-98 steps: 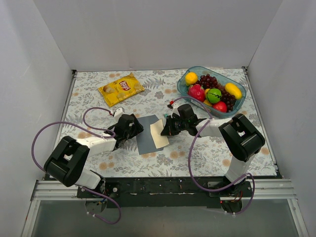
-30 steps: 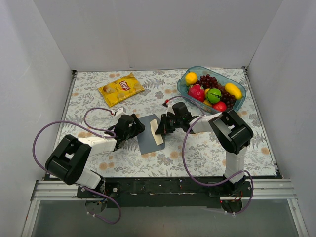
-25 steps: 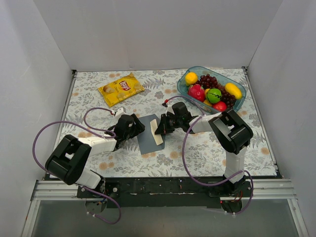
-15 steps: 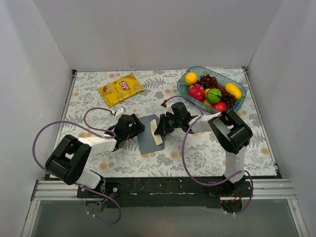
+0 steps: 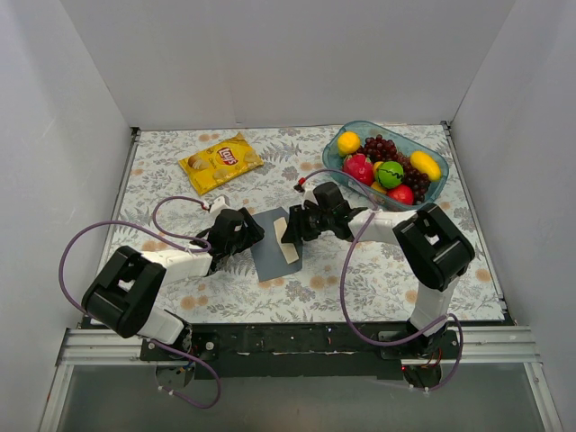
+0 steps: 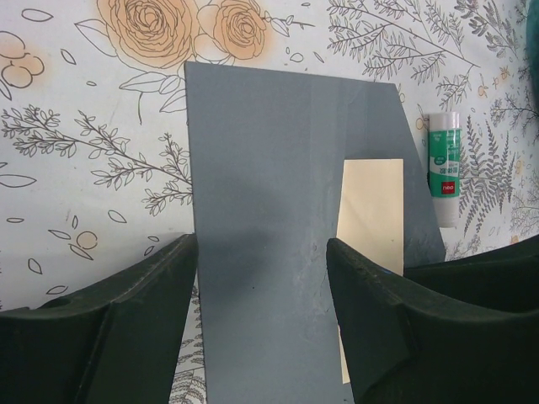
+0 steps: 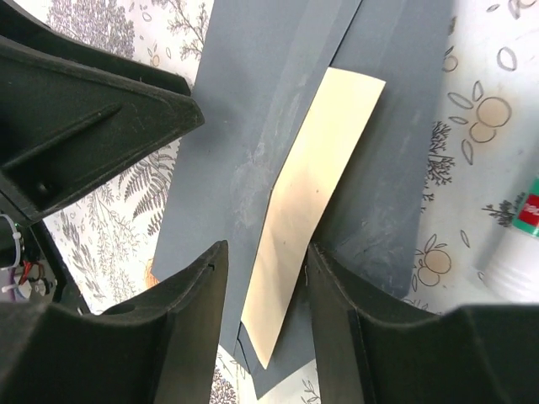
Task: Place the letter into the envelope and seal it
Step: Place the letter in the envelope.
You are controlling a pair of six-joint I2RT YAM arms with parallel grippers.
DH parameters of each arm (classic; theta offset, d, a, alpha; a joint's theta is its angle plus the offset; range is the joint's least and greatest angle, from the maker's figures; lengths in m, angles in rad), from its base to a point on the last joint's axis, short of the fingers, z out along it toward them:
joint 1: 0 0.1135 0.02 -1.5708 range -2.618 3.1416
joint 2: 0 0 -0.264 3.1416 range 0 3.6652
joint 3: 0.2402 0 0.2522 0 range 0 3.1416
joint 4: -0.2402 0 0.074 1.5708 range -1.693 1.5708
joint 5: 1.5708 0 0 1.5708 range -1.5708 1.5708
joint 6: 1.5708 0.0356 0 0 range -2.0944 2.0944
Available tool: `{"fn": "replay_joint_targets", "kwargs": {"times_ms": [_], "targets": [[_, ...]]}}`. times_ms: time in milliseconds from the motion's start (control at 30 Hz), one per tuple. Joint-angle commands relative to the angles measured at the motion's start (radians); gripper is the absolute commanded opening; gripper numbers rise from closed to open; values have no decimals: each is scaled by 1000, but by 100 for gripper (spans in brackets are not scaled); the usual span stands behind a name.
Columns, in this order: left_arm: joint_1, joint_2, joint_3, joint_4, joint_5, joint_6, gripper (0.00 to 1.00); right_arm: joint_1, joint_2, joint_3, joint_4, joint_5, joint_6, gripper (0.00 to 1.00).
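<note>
Black fingers of the right gripper (image 7: 265, 261) stand apart, and nothing is pinched between them. Right under the gap lies the letter (image 7: 312, 168), a cream strip of paper. One long side of it is tucked under an edge of the grey-blue envelope (image 7: 244, 109). The other side sticks out and is easy to see.

The left gripper (image 6: 261, 252) is spread wide too. Its two fingers sit low, the right one over the envelope, the left one just off its left edge. I cannot tell if they press on the paper.

A little white glue stick (image 6: 444, 164) lies on the flowery table (image 6: 76, 143), just beside the envelope.

I think the job is about half done. The letter is partly in. It needs a push to go all the way in, then the flap must be folded down and stuck shut.
</note>
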Motion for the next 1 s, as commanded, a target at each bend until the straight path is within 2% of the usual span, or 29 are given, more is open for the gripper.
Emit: {"fn": "replay_joint_targets", "kwargs": {"times_ms": [0, 433, 533, 667, 967], "targets": [[-3, 13, -49, -175, 29, -2, 63, -1, -67, 9, -45, 63, -44, 50], [-5, 2, -52, -175, 26, 3, 63, -1, -45, 42, -80, 104, -68, 50], [-5, 6, -52, -173, 28, 2, 63, -1, -39, 46, -82, 106, -71, 45], [-5, 12, -47, -173, 31, 6, 63, -1, -22, 49, -82, 109, -72, 33], [-5, 18, -43, -167, 40, 18, 63, 1, 8, 52, -83, 122, -70, 32]]}}
